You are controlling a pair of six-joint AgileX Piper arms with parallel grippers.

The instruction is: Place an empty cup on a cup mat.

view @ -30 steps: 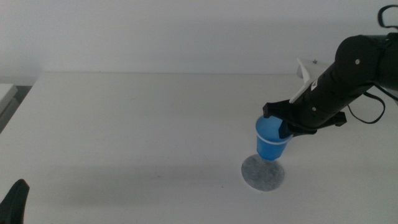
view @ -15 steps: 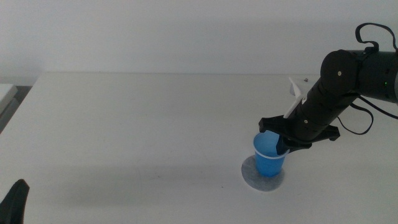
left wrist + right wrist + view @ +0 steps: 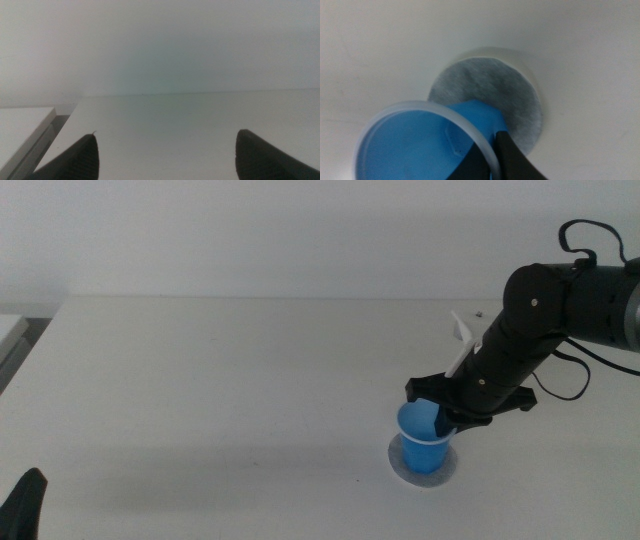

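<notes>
The blue cup (image 3: 421, 438) stands upright over the round grey cup mat (image 3: 443, 471) at the right front of the table. Its base is low on the mat; I cannot tell whether it touches. My right gripper (image 3: 441, 413) is shut on the cup's rim on the side towards the arm. In the right wrist view the cup (image 3: 410, 145) shows its light blue empty inside and covers part of the mat (image 3: 505, 95); one dark finger (image 3: 512, 157) lies against the cup's outer wall. My left gripper (image 3: 25, 505) waits at the bottom left corner, its jaws apart and empty (image 3: 165, 155).
The white table (image 3: 220, 380) stretches bare to the left of the cup. Its left edge (image 3: 40, 340) borders a pale ledge (image 3: 10, 330). A white wall stands behind the table.
My right gripper has lowered the cup and carried it slightly left, from above the mat's far edge down onto the mat. The left arm has not moved.
</notes>
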